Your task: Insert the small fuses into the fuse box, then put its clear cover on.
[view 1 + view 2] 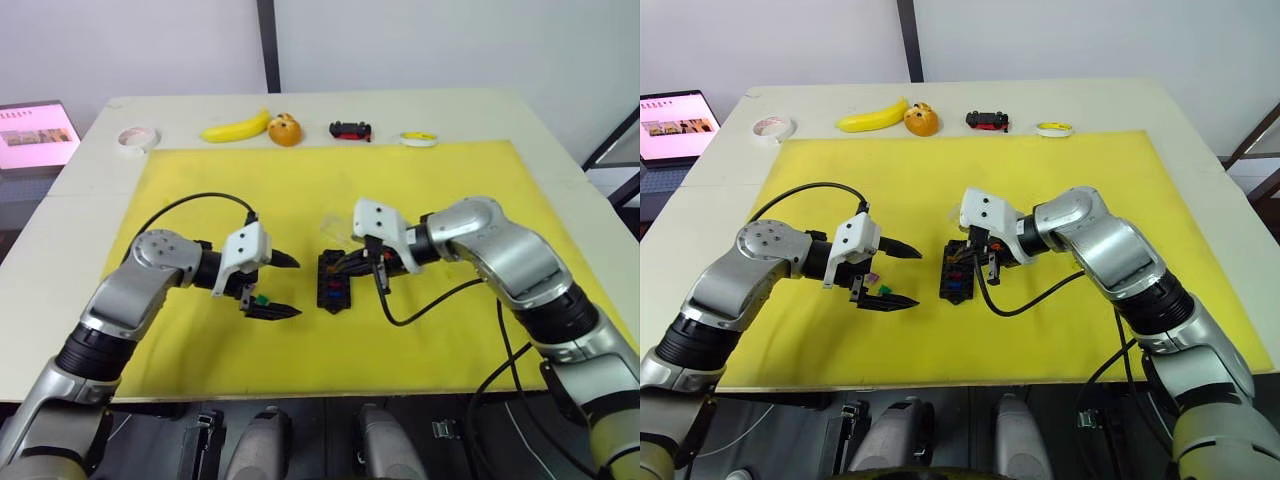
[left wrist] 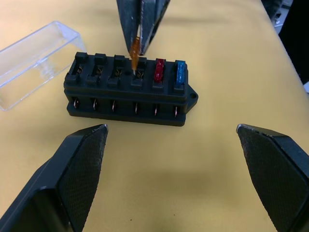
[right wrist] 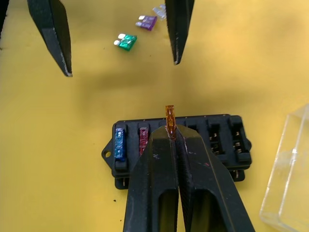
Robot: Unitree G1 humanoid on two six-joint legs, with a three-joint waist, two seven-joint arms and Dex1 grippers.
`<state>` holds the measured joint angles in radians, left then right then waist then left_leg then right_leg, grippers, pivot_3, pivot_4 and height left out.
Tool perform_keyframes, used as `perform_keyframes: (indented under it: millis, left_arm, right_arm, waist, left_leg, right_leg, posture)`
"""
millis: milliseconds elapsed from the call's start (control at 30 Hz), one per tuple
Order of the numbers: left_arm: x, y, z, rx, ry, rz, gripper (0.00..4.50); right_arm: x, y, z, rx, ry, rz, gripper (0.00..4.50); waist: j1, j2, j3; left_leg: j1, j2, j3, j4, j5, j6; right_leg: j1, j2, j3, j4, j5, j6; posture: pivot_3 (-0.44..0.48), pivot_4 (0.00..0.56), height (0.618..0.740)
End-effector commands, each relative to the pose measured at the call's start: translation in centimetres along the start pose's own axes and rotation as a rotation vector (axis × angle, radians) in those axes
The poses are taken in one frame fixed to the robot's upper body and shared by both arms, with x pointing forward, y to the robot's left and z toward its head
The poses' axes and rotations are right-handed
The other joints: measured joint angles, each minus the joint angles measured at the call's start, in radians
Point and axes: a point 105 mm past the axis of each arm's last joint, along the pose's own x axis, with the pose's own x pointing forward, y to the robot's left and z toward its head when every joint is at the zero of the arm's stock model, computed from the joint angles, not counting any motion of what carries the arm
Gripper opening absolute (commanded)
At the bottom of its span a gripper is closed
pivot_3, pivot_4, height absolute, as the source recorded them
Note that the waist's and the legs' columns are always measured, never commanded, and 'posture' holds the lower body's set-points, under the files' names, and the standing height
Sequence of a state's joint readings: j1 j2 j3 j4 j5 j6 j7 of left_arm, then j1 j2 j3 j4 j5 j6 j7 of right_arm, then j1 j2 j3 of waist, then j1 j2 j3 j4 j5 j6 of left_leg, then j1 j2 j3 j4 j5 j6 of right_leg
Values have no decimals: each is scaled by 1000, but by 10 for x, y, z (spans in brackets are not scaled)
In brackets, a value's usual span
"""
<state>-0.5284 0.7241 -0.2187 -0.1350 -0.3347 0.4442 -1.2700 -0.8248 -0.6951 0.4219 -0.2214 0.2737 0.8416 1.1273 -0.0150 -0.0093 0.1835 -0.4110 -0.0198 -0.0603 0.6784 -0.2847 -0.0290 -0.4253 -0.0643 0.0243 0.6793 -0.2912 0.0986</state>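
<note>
The fuse box [image 1: 332,281], a black oblong block, lies near the middle of the yellow mat [image 1: 450,180], its long axis running from the mat's near edge toward its far edge. Its top carries a line of slots; a red fuse [image 2: 159,70] and a blue fuse [image 2: 180,73] stand side by side in the two slots at the end with a small mounting tab, and the other slots are empty, metal contacts glinting in a row along the box's side wall. The right gripper [image 3: 170,133] has its two black fingers pressed together on an orange fuse [image 3: 169,118], held upright with its lower tip at the slot next to the red one. The clear cover [image 2: 34,63] lies on the mat just beside the box's far end, apart from it, a transparent rectangular shell. The left gripper [image 1: 280,286] hangs low over the mat on the left side of the box, its fingers spread wide with nothing between them, their tips pointing at the box. A green fuse [image 3: 126,42] and a purple fuse [image 3: 146,21] lie loose on the mat near that gripper, with another pale chip beside them.
</note>
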Motion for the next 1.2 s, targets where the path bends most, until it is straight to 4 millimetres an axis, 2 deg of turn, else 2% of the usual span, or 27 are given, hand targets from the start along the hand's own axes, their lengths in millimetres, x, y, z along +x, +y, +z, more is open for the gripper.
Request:
perform_keyframes:
  millis: [33,400,1200]
  left_arm:
    - [-1,2,12,62,-12,7,4474]
    - [0,1,11,66,-10,5,4474]
    - [1,0,11,65,-10,6,4474]
  right_arm:
    - [-3,1,4,-46,1,-12,0]
    - [-2,0,-4,-32,25,-18,0]
    - [3,-4,-7,-14,49,-38,0]
  waist:
    - [0,0,0]
    - [0,0,0]
    - [0,0,0]
  left_leg:
    - [0,0,0,0,0,0]
    - [0,0,0,0,0,0]
    - [0,0,0,0,0,0]
  right_leg:
    - [0,0,0,0,0,0]
    - [0,0,0,0,0,0]
    - [0,0,0,0,0,0]
  posture:
    - [0,150,740]
    - [0,150,740]
    - [0,150,740]
